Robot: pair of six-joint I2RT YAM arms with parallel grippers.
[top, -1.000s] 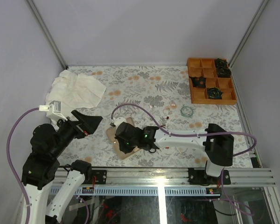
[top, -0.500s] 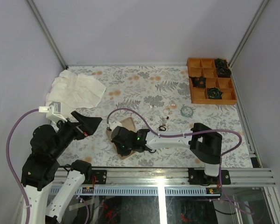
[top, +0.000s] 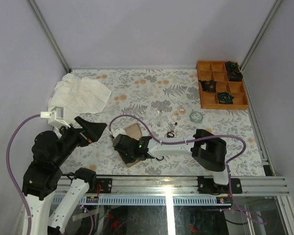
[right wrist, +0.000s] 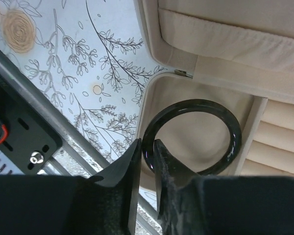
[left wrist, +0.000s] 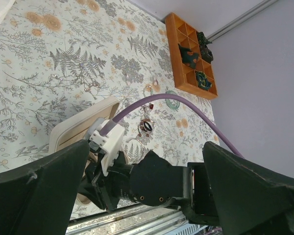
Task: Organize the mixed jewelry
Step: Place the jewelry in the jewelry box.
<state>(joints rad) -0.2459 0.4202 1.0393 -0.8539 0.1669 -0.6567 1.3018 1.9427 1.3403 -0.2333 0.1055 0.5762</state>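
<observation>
My right gripper is opening around the rim of a black bangle, letting it go in an open compartment of the beige jewelry box. From above, the right gripper covers the box's near end. Loose jewelry, with a small black ring, thin hoops and red pieces, lies right of the box. A pale teal bracelet lies further right. My left gripper is open and empty, raised left of the box. The left wrist view shows the box and black ring.
An orange compartment tray with dark rosette-like items stands at the back right. A crumpled white cloth lies at the back left. The right arm's purple cable arcs over the box. The metal rail runs along the near edge.
My right gripper has moved down with the bangle, into the jewelry box. The left arm has not moved.
</observation>
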